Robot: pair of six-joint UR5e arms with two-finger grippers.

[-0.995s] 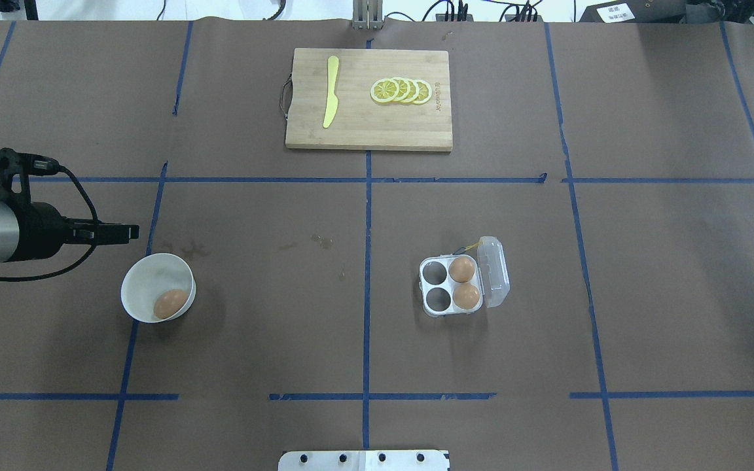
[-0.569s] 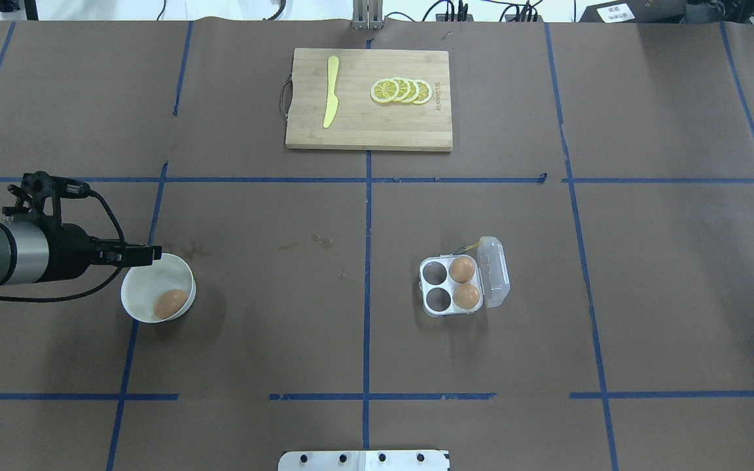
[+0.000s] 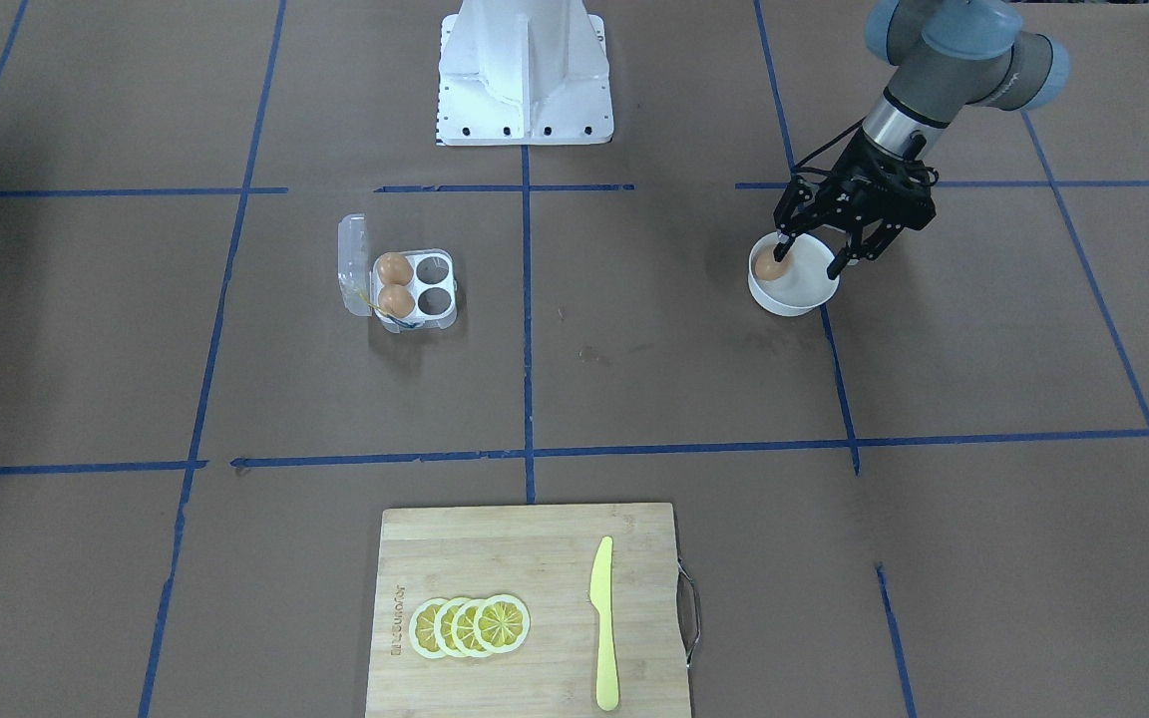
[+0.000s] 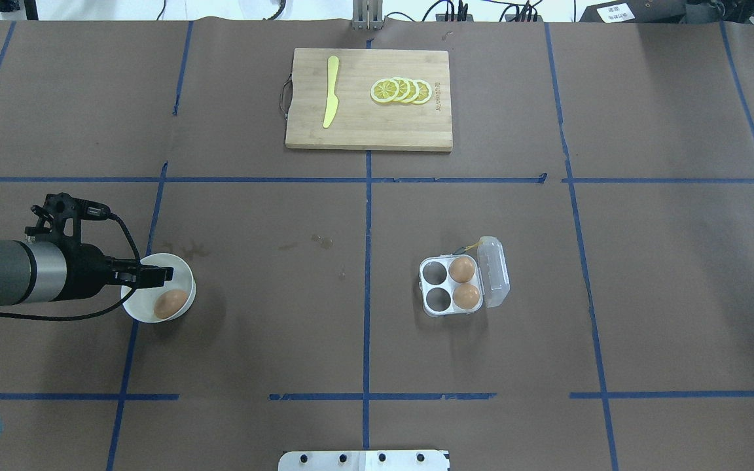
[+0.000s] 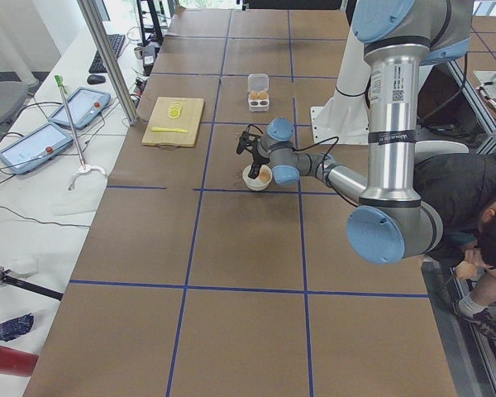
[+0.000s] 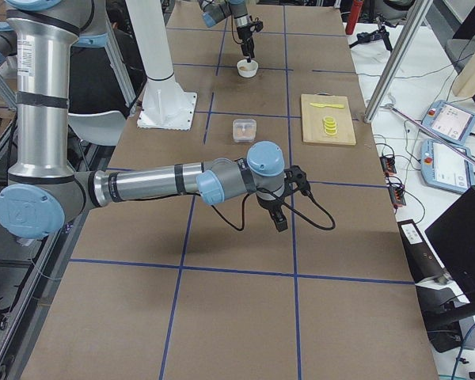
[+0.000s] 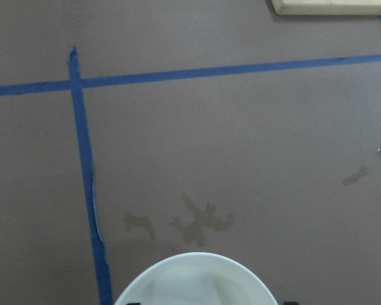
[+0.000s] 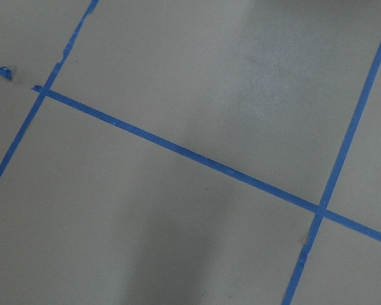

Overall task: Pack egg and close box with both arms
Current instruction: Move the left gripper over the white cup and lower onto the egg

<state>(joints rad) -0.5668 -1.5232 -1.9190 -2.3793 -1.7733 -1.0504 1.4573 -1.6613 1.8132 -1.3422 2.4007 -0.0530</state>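
Observation:
The egg (image 4: 171, 303) lies in a white round bowl (image 4: 187, 278) at the left of the table; it also shows in the front view (image 3: 769, 266). My left gripper (image 4: 162, 275) is open and hovers just over the bowl (image 3: 794, 299), one finger (image 3: 782, 242) by the egg and the other finger (image 3: 840, 261) at the bowl's opposite rim. The box (image 4: 446, 313) stands open right of centre, its lid (image 4: 496, 269) tipped to the right, with two brown eggs (image 4: 462, 269) in its right cells. My right gripper (image 6: 279, 215) shows only in the exterior right view; it is open.
A wooden cutting board (image 4: 364, 127) with a yellow knife (image 4: 330, 91) and lemon slices (image 4: 401, 90) lies at the far middle. The white pedestal (image 3: 525, 70) stands at the robot's side. A person (image 5: 479, 198) sits beside the robot.
My left gripper has moved right and toward the near side, from beside the bowl to over it. The egg, bowl and box have not moved.

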